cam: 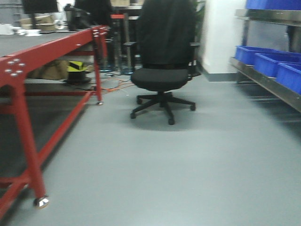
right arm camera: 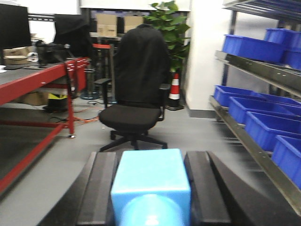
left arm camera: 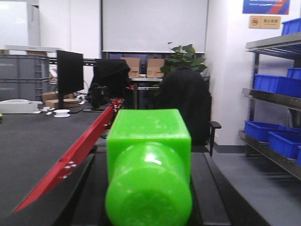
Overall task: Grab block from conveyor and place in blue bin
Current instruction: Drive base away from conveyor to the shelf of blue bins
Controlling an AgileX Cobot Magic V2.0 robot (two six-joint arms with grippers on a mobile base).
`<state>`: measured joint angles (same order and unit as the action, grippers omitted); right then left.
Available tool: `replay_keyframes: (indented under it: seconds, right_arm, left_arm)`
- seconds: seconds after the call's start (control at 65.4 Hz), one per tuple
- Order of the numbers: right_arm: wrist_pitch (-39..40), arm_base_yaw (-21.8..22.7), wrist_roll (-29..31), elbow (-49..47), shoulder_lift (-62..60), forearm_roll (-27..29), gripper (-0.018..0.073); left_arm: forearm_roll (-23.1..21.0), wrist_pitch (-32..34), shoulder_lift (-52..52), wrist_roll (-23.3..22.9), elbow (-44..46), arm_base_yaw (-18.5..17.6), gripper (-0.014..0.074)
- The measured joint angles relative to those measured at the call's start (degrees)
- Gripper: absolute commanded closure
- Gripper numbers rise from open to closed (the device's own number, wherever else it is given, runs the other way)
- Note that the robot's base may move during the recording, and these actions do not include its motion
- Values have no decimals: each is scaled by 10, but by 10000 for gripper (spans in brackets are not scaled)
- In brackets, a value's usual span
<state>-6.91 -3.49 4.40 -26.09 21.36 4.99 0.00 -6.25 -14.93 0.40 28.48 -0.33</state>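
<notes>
- Bright, even indoor light; soft shadow under the office chair [cam: 161, 77].
- Glare spot on the green block [left arm camera: 149, 141].
- Blurred: near end of the light blue block [right arm camera: 153, 176], the blue bins [right arm camera: 265, 127].

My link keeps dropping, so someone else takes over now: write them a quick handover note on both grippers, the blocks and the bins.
The left gripper is shut on the green block; the right gripper is shut on the light blue block.
The conveyor is to the rig's left, the blue bins on the shelf to its right, an office chair between.
Done: both blocks grabbed. Left: carry each to a blue bin and release; neither is binned yet.
</notes>
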Motion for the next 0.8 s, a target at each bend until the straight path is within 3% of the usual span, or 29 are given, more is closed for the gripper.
replay_keyframes:
  seconds: [0.796]
  right_arm:
    - [0,0,1,0,0,0,720]
  left_arm:
    - [0,0,0,0,0,0,707]
